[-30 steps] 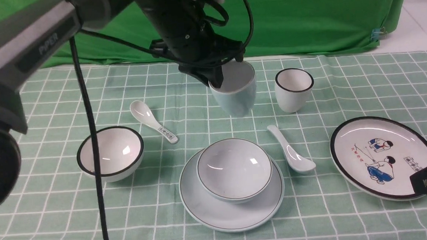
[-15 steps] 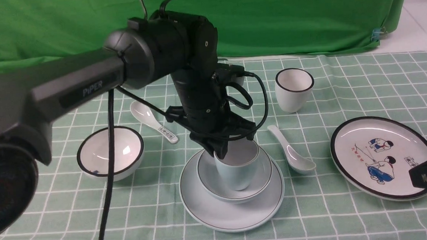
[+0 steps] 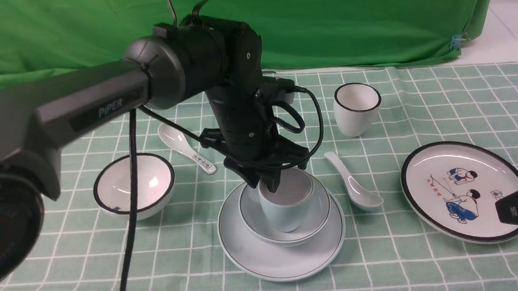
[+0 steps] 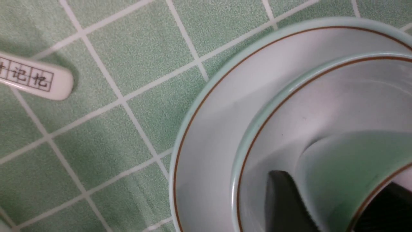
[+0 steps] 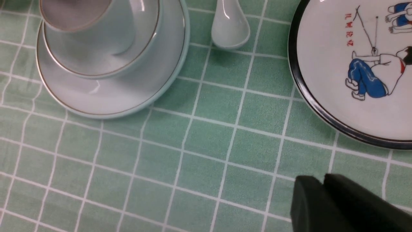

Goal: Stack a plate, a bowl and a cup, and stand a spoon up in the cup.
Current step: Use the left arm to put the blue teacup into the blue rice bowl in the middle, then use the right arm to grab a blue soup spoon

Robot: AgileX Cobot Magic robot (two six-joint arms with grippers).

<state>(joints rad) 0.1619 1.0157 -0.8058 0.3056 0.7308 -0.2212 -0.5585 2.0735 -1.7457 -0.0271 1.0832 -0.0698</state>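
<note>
Glazed pale-blue ceramic made up the stack at the near middle of the worktop: the plate lay flat on the green checked cloth, the bowl sat inside it, and the cup stood in the bowl, seeming to lean a little toward the left. The left pincer straddled the cup's far-left rim, one finger inside and one outside. It was opening and letting go of the wall. The spoon lay on the cloth just right of the plate, bowl-end near and handle pointing far-left. The right pincer hung clenched and empty over the near right of the cloth, beside the cartoon plate.

The stacking looked done, with only the spoon left. The nearest risk was the withdrawal. If the left arm rose with its inner finger against the rim, or pulled sideways, it could drag the cup over on the bowl's curved floor. A tipped cup might also shift the bowl on the smooth plate. After that, the slick spoon could twist or slip in a narrow grip. Dropped against one side of a leaning cup, it might topple it. The marked spoon on the far left was the wrong one to take.
</note>
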